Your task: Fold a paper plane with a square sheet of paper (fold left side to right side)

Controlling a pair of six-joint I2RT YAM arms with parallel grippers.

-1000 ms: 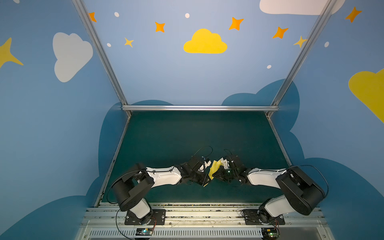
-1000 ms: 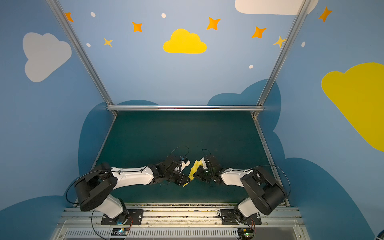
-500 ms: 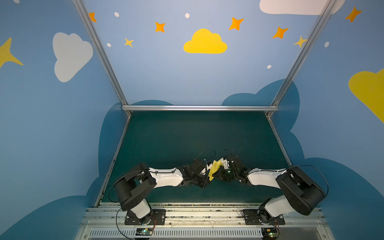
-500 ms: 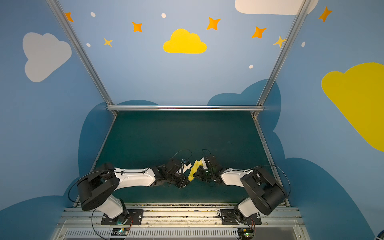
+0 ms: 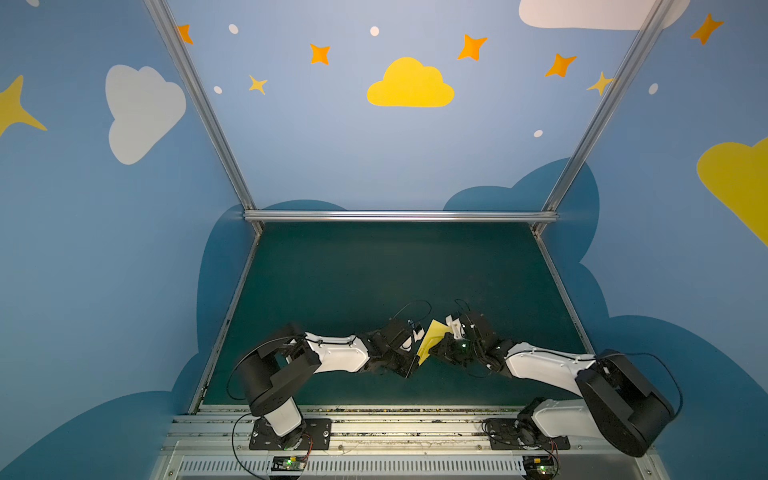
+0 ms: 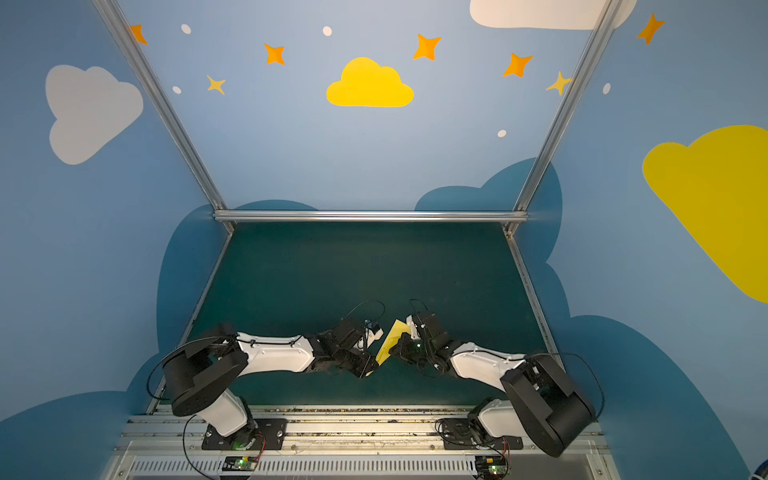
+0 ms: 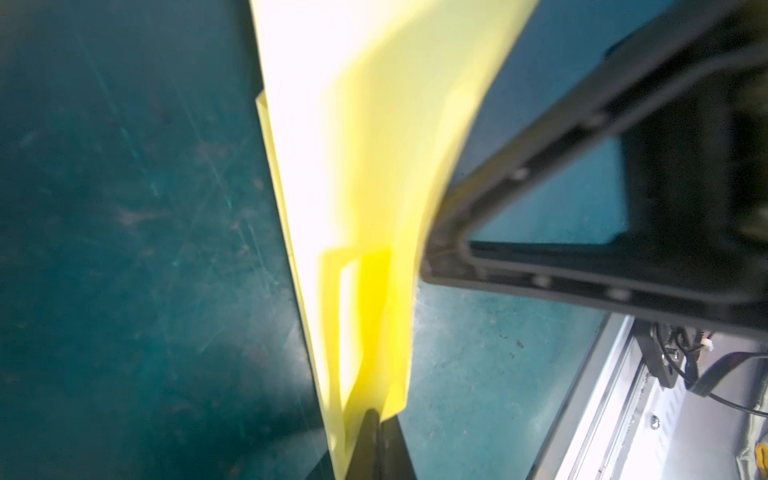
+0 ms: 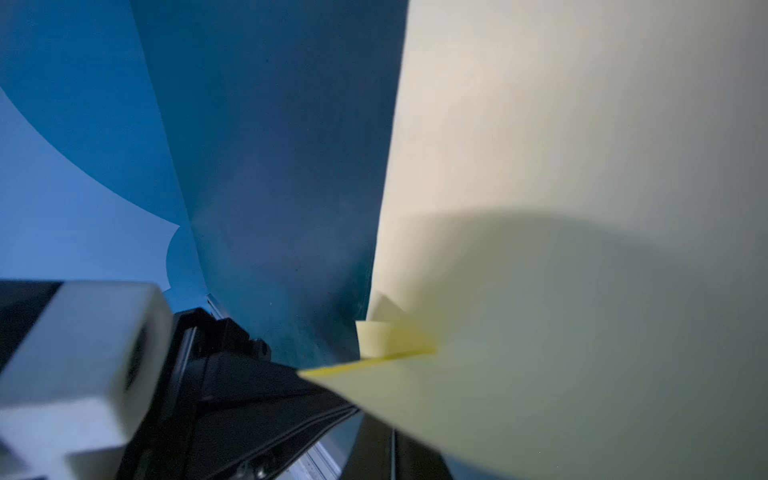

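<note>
Left claw (image 7: 377,440): closed within the last second, now pinching the narrow lower tip of the paper (image 5: 430,337). Right claw (image 5: 439,350): clamped on the opposite edge. Paper: yellow, layered and tapering, held between both claws over the green mat (image 5: 374,270), front centre. Judged well along; final wing creases outstanding.

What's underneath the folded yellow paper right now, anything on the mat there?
Only bare green mat shows beneath and around the folded paper, which the left gripper pinches at one end. The strip directly below the paper is covered in every view.
</note>
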